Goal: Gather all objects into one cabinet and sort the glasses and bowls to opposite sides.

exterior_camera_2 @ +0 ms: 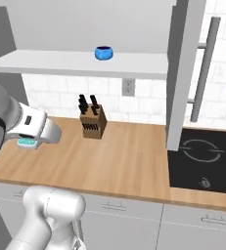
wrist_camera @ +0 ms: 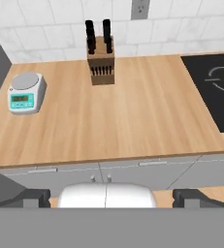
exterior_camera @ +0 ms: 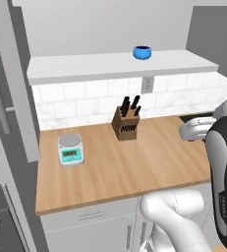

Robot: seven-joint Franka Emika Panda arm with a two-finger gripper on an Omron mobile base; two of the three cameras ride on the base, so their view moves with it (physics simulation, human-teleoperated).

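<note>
**Blue bowl alone on the open cabinet shelf, gripper spread wide above the counter**

The small blue bowl [exterior_camera: 142,52] sits on the white shelf [exterior_camera: 85,66] of the wall cabinet, toward the shelf's right half in the left base view. It is round and bright blue with a glossy side, and its inside reads dark, almost black, under a thin blue rim. It stands upright and apart from everything else. From the right base view it appears at about 12 o'clock, with the knife block [exterior_camera_2: 92,120] below it at 6 o'clock on the wooden counter [exterior_camera_2: 129,161].

A grey cabinet door [exterior_camera_2: 183,73] with a long vertical metal bar handle [exterior_camera_2: 204,68] stands open at the shelf's right end; another grey door [exterior_camera: 14,83] stands at the left end.

In the hand view the gripper [wrist_camera: 111,197] looks down on the counter, its two dark fingertips [wrist_camera: 33,197] far apart at 7 and 5 o'clock with nothing between them. The knife block lies at 12 o'clock, a kitchen scale [wrist_camera: 25,92] with a teal display at 10 o'clock, and a black cooktop [wrist_camera: 217,89] at 2 o'clock.
</note>
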